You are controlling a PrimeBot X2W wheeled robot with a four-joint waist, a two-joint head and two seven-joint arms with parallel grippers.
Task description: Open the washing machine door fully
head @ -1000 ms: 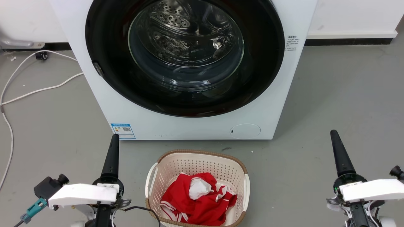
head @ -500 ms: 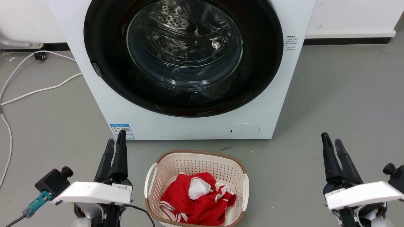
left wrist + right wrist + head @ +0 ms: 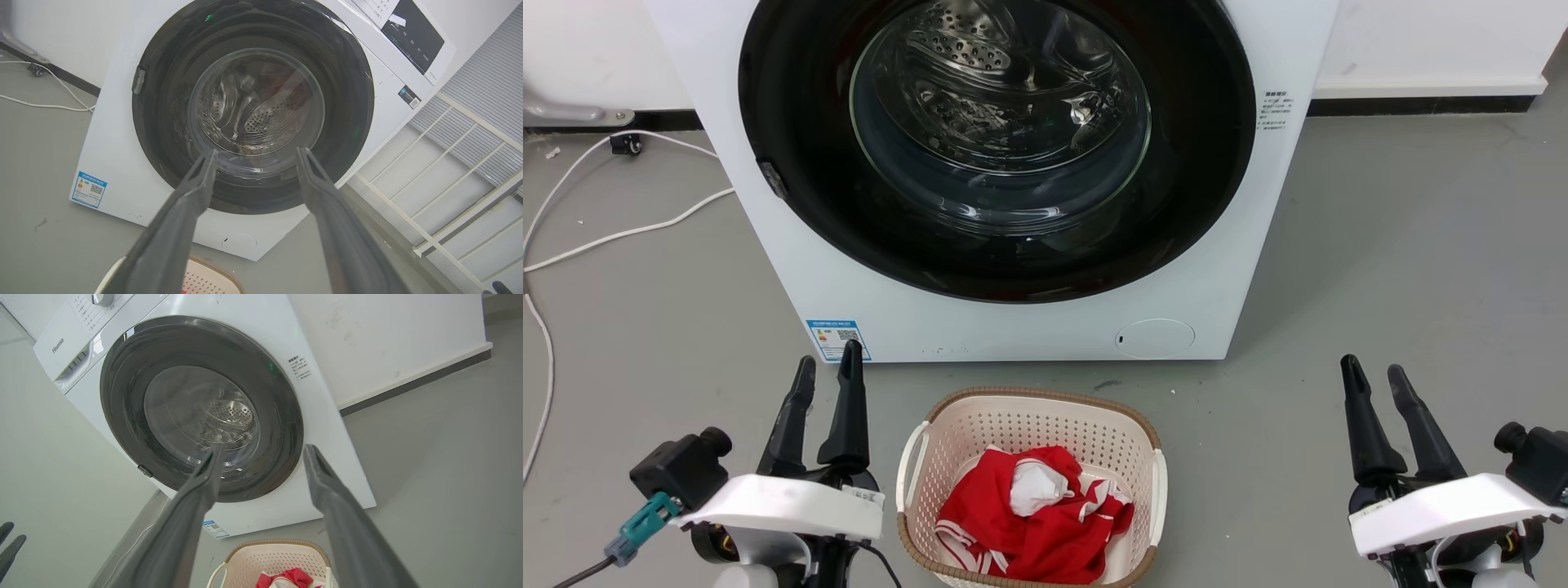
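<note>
The white washing machine (image 3: 1013,331) stands straight ahead on the grey floor. Its round glossy black washing machine door (image 3: 788,106) lies flat against the front, and the steel drum shows through the glass window. A small grey tab (image 3: 774,178) sits on the door's left rim. My left gripper (image 3: 829,357) is open at the lower left, short of the machine's blue label and holding nothing. My right gripper (image 3: 1372,367) is open at the lower right, off the machine's right corner. Both wrist views look at the door (image 3: 163,122) (image 3: 122,396) between spread fingers, with the left gripper (image 3: 257,152) and right gripper (image 3: 264,448) well clear of it.
A cream laundry basket (image 3: 915,457) with red and white cloth sits on the floor between my arms, just before the machine. White cables (image 3: 621,233) trail over the floor at left. A white railing (image 3: 449,171) stands to the machine's right in the left wrist view.
Both grippers have turned, with fingers still spread apart. Both wrists have shifted slightly, the left rightward and the right leftward and lower. The door has not moved.
</note>
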